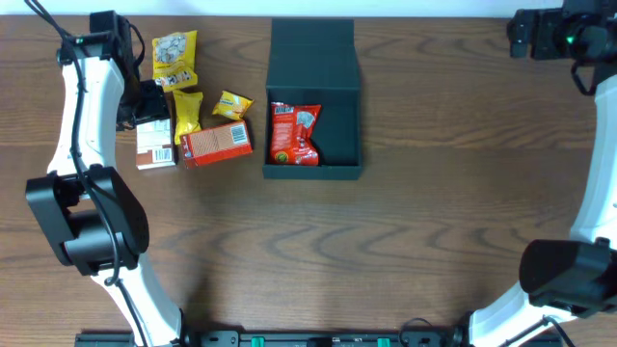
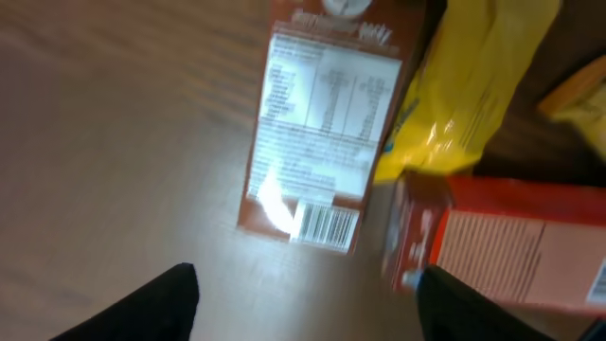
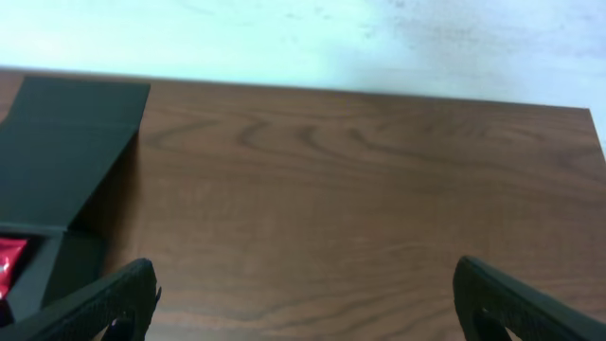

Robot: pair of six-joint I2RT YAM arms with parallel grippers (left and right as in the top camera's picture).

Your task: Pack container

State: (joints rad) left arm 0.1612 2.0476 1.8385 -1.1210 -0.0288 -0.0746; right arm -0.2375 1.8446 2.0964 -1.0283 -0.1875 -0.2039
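Note:
The black container (image 1: 313, 166) stands mid-table with its flap lid (image 1: 311, 48) laid open at the far side. Inside it lies a red snack packet (image 1: 294, 133). Left of the container is a cluster of snacks: a red-orange carton (image 1: 217, 145), a brown packet with a white label (image 2: 317, 123), and yellow packets (image 1: 186, 111). My left gripper (image 2: 308, 308) hovers open well above the table by the brown packet's barcode end, with nothing between its fingers. At the far right corner my right gripper (image 3: 308, 298) is wide open over bare wood, with the container lid (image 3: 66, 142) to its left.
A larger yellow packet (image 1: 174, 58) lies at the back left, and a small yellow one (image 1: 232, 104) beside the container. The red-orange carton (image 2: 511, 246) lies close by my left gripper's right finger (image 2: 459, 303). A white wall borders the table's far edge (image 3: 379, 90).

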